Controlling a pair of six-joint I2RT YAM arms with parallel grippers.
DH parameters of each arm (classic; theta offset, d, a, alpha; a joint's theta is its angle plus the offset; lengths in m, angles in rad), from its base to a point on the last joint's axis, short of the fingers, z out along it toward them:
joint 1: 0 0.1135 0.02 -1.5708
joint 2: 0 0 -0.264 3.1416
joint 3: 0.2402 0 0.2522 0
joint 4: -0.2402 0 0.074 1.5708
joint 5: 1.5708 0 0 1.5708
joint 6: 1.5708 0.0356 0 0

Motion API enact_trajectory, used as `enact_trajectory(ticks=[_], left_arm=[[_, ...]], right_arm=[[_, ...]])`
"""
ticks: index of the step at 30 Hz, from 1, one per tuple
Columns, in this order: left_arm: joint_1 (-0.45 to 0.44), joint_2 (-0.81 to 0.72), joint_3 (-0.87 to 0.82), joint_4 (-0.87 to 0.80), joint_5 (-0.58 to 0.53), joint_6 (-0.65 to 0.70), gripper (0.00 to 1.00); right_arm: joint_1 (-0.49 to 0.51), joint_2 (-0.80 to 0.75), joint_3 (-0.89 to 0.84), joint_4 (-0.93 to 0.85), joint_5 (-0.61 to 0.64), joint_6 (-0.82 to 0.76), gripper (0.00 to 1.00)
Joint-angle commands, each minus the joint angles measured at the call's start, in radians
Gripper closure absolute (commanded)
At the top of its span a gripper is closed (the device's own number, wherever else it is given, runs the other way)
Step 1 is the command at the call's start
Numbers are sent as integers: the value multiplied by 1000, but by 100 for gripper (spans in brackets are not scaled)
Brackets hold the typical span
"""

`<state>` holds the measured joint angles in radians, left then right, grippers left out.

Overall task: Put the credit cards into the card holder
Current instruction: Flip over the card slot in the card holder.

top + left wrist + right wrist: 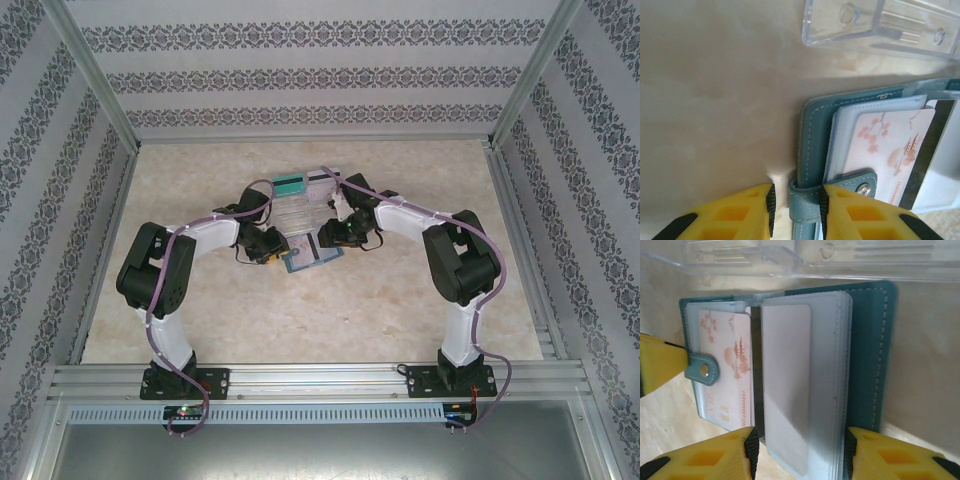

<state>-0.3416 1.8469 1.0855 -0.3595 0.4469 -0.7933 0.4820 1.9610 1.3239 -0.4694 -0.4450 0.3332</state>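
The teal-blue card holder (312, 256) lies open on the table between both arms. A pale credit card (890, 150) with pink blossoms and a dark stripe lies on its left half, partly under the clasp tab (860, 182). My left gripper (797, 210) straddles the holder's clasp strap (805, 202). The right pad touches the strap and the left pad stands apart from it. My right gripper (800, 452) straddles the stack of grey inner pockets (805, 380), with a thin gap at its left pad. A teal credit card (290, 185) and a white one (323, 178) lie farther back.
Clear plastic trays (300, 215) sit just behind the holder, close to both wrists, and their edge (880, 25) runs along the top of the left wrist view. Metal frame rails and patterned walls enclose the marble-look table (330, 320).
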Motion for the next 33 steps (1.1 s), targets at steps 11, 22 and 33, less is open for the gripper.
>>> enact_trajectory(ticks=[11,22,33], left_arm=[[-35,36,30,41,29,-9,71],[-34,30,38,24,21,2,75],[-35,31,46,21,24,3,76]], right_arm=[[23,-24,73,-63,28,-30,49],[21,-63,75,-88,85,-47,48],[20,-24,83,-52,-13,-21,49]])
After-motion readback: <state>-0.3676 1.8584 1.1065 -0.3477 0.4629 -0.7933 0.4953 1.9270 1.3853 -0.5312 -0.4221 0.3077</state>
